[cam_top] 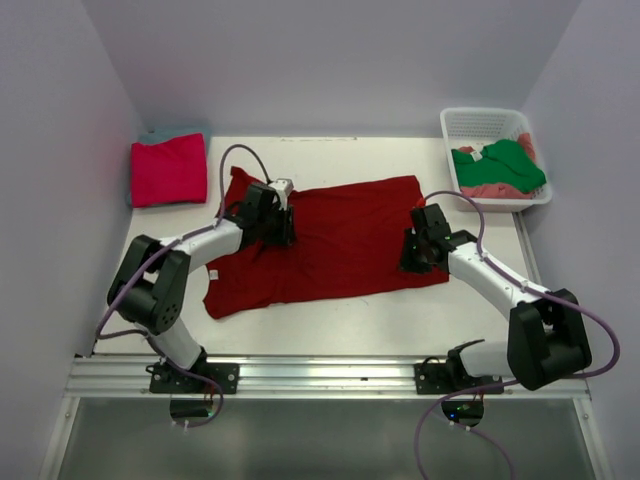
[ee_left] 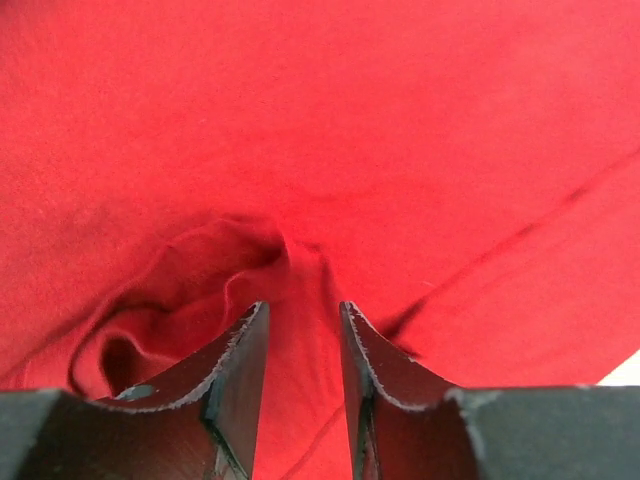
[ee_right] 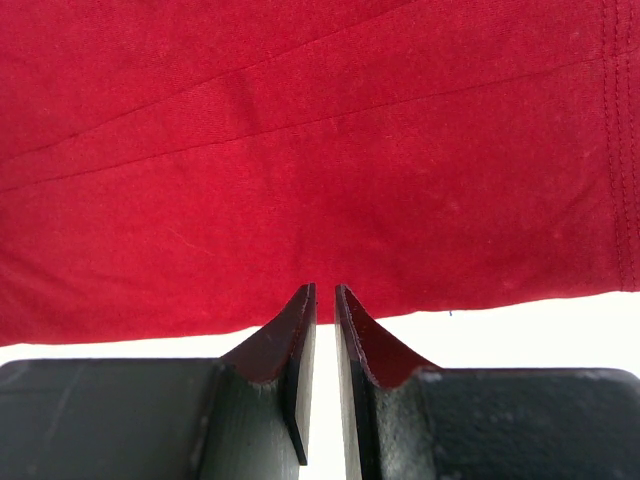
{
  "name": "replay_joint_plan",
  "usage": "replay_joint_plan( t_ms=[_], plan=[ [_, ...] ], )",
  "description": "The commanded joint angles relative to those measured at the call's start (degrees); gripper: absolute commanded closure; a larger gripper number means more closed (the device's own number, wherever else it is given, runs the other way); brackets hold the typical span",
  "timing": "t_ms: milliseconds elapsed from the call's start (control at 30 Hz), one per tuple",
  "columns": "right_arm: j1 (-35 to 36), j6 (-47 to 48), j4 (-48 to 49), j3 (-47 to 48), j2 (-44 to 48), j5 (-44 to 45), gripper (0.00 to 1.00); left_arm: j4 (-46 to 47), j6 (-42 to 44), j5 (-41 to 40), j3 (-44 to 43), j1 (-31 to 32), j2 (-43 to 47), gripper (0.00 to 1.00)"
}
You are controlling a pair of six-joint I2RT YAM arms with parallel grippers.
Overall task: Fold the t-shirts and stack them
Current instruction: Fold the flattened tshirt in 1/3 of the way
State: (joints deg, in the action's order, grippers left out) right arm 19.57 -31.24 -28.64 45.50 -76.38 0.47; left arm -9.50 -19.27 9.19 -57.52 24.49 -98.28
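A dark red t-shirt (cam_top: 340,235) lies spread flat across the middle of the table. My left gripper (cam_top: 285,232) is moving just above its upper left part. In the left wrist view the shirt (ee_left: 400,120) fills the frame, and the left gripper (ee_left: 303,305) is open, its jaws apart over a small pucker of cloth. My right gripper (cam_top: 412,258) sits at the shirt's lower right edge. In the right wrist view the right gripper (ee_right: 325,287) has its tips at the hem of the flat shirt (ee_right: 300,150), a narrow slit apart, with bare table showing between them.
A folded magenta-pink t-shirt (cam_top: 168,170) lies at the back left on top of a teal one (cam_top: 175,132). A white lattice basket (cam_top: 470,120) at the back right holds a green t-shirt (cam_top: 510,165) and a salmon-pink one (cam_top: 490,190).
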Motion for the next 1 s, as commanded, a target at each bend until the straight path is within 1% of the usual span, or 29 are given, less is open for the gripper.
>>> replay_joint_plan(
  t_ms=[0,33,100,167,233,267,300,333,367,400,433,500,567,667,767,800,867,900,933,967],
  plan=[
    [0.5,0.6,1.3,-0.1,0.4,-0.3,0.83,11.8,0.8,1.3,4.1,0.5,7.6,0.61],
    [0.6,0.6,1.4,-0.2,0.3,-0.2,0.83,13.2,0.5,1.0,5.1,0.5,10.4,0.57],
    [0.6,0.5,1.4,-0.3,0.4,-0.3,0.83,16.5,-0.2,0.8,7.8,0.5,13.1,0.55],
    [0.6,0.7,1.3,-0.2,0.4,-0.2,0.83,17.5,-1.6,0.6,9.0,0.5,15.3,0.52],
    [0.7,0.7,1.0,-0.1,0.4,-0.3,0.83,14.8,-3.1,-0.6,8.6,0.5,15.5,0.52],
    [0.6,0.7,1.0,0.1,0.5,-0.3,0.83,13.0,-5.3,-1.1,8.0,0.5,15.4,0.52],
    [0.7,1.0,0.9,0.1,0.6,-0.3,0.83,10.1,-6.5,-1.8,7.9,0.5,15.1,0.52],
    [0.7,1.0,1.0,0.2,0.7,-0.3,0.83,8.5,-7.5,-1.9,7.9,0.5,14.6,0.55],
    [0.8,1.0,1.0,0.4,0.6,-0.3,0.86,6.3,-10.1,-2.3,8.3,0.5,14.3,0.57],
    [0.7,1.1,1.1,0.5,0.5,-0.2,0.89,4.0,-11.1,-2.7,8.7,0.6,14.0,0.66],
    [0.7,1.3,1.4,0.6,0.4,-1.5,1.0,3.4,-12.0,-2.3,9.3,0.6,13.7,0.73],
    [0.9,1.6,1.7,0.6,0.0,-3.4,1.0,1.8,-14.6,-2.8,11.2,0.6,13.6,0.99],
    [1.1,1.8,2.7,0.6,0.1,-4.7,1.0,1.5,-16.3,-3.3,13.7,0.6,14.4,1.0],
    [1.3,1.2,5.7,0.2,0.8,-9.2,1.0,1.1,-18.9,-7.2,16.7,0.6,17.3,1.0],
    [1.4,0.3,9.9,0.6,-0.2,-15.5,1.0,-0.3,-20.4,-12.0,17.6,0.6,19.3,1.0],
    [1.4,-0.7,13.1,0.6,-1.4,-19.8,1.0,-0.5,-20.6,-13.1,17.7,0.6,19.5,1.0],
    [1.4,-2.3,17.2,1.2,-3.6,-24.8,1.0,-0.3,-21.1,-13.7,18.0,0.6,19.5,1.0],
    [1.9,-4.8,23.0,1.1,-4.7,-27.8,1.0,-0.2,-21.2,-13.3,18.0,0.6,19.2,1.0],
    [2.0,-6.3,25.8,1.2,-7.4,-31.5,1.0,0.0,-21.2,-12.9,18.1,0.6,19.1,1.0],
    [3.4,-8.5,28.4,1.7,-8.8,-33.4,1.0,0.2,-21.4,-12.2,18.1,0.6,18.9,1.0]
  ],
)
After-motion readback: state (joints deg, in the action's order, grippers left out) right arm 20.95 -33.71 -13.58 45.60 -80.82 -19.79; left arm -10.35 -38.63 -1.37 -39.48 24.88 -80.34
